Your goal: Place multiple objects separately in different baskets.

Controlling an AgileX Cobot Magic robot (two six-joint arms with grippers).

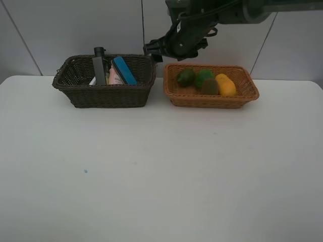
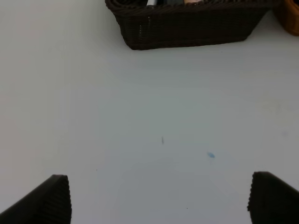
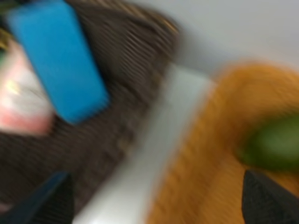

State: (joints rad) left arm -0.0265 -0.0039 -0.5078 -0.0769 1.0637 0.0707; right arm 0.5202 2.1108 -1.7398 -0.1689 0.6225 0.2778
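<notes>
Right gripper (image 1: 151, 49): raised above the back of the table, over the gap between the two baskets. Its fingertips stand wide apart in the blurred wrist view, nothing between them.

Directly below and to its left-hand side sits the dark brown basket (image 1: 103, 95). Nearest the gripper in it is the blue flat eraser (image 1: 124, 70), leaning on edge, long axis running from the basket's front toward its back wall, upper end to the rear. Judged stiff, light and smooth; a grip across its thin faces near the upper end would suit. Beside it, further off, the pink bottle (image 1: 115, 76), then the dark grey pump bottle (image 1: 99, 65) standing roughly upright, pump head uppermost; judged heavier and slippery.

On the gripper's other side, the light orange basket (image 1: 212, 100) holds two green fruits (image 1: 185, 77), a brown kiwi (image 1: 210, 86) and a mango (image 1: 226, 84), its long axis front to back. All rounded, likely to roll.

Left gripper (image 2: 159, 198): fingers spread apart, empty, over bare table (image 2: 140, 121).
</notes>
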